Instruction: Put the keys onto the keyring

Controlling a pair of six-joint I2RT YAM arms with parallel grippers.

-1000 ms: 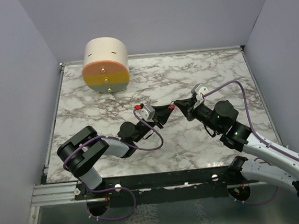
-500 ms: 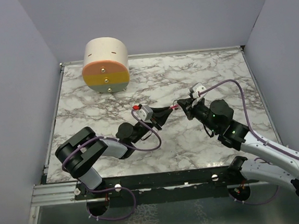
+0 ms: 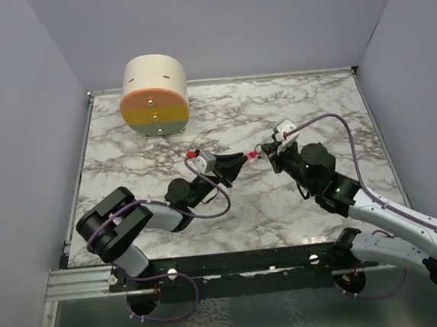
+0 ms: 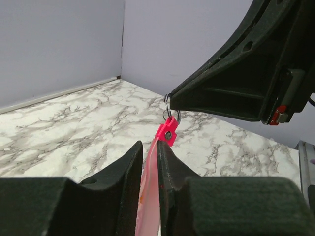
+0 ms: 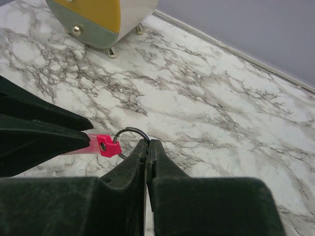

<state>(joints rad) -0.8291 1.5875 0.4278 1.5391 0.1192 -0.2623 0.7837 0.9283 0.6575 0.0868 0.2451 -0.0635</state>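
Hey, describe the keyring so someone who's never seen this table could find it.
Start at the marble table, midway across, where the two arms meet tip to tip. The keyring is the thin wire loop pinched in the right tool, above the surface. Unlike the pink key beside it, it is round, bare metal.

The key (image 4: 168, 132) reads to me as matt pink plastic at the head, paler and translucent along the shaft, and the keyring (image 5: 129, 129) as thin bright metal wire. Both the left gripper (image 4: 149, 145) and right gripper (image 5: 147, 142) look matt black plastic, faintly grainy, while the table (image 3: 313, 109) has a smooth, marble-patterned top with a soft sheen.
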